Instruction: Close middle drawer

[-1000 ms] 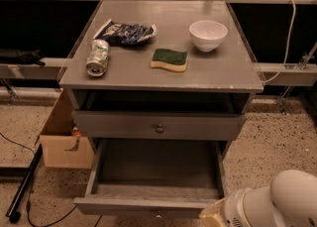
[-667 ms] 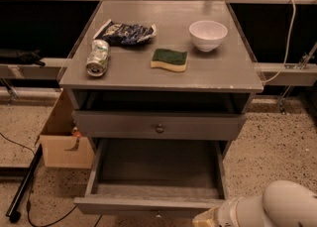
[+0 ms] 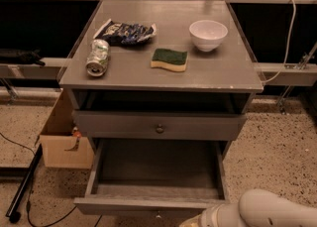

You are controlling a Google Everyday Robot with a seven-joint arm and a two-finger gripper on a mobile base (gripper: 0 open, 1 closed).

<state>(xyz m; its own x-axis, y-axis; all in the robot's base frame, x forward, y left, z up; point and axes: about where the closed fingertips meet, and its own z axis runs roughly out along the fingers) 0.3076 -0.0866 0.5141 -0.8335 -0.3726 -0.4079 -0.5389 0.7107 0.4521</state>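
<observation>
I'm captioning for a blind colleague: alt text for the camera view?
The middle drawer stands pulled open, bare inside, with the gripper at the bottom edge by its front. On the cabinet top: can, sponge, white bowl, snack bag.

Dim indoor scene, warm cast. Light falls from above: the cabinet top [image 3: 218, 67] is the best-lit surface, with small soft shadows under the bowl [image 3: 208, 33] and sponge [image 3: 170, 59]. White bowl is pale, its shading still visible; the can [image 3: 98, 56] shows small glints. Gap under the top is near black. Middle drawer [image 3: 156, 171] is shaded inside, darkest at the back. Upper left and upper right of frame go black. Arm [image 3: 277, 213] at lower right is bright and pale. Gripper [image 3: 192, 222] sits at the bottom edge, cut off by the frame, dimly lit. Floor [image 3: 277, 141] is mottled, medium bright.
</observation>
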